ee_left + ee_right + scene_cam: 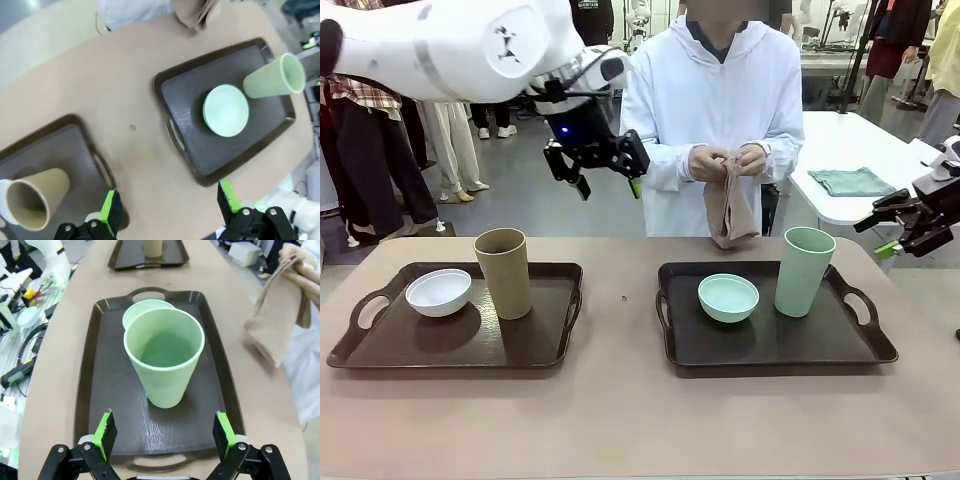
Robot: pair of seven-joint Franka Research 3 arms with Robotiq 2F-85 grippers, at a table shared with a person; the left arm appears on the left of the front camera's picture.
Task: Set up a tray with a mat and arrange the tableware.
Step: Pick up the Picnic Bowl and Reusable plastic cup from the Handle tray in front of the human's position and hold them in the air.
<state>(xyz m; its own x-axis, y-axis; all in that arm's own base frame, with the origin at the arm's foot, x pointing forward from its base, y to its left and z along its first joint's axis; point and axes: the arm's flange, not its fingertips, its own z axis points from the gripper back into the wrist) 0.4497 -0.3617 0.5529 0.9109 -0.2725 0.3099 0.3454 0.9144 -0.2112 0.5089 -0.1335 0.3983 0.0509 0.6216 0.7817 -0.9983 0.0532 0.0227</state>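
Front view is taken first: two dark trays are seen side by side on the surface (620, 420). The left tray (542, 342) carries a white bowl (438, 292) with an upright tan cup (504, 272) just beside it, and the right tray (825, 342) carries a mint bowl (728, 297) with an upright mint cup (805, 271) to its right. No mat is laid in either tray; a folded tan cloth (730, 215), probably the mat, is held in the person's hands (725, 160) at the far edge. The left pincer (609, 185) is held high over the far side of the surface, jaws spread and empty. The right pincer (880, 235) is parked off the right end, likewise released and holding nothing. In the right wrist view the mint cup is found straight ahead, centred between the green pads (106, 432), its long axis vertical, with the mint bowl directly behind it. The right arm is judged nearer to that tray, and the left arm nearer to the tan cup. A level approach along the tray's length would be called for.
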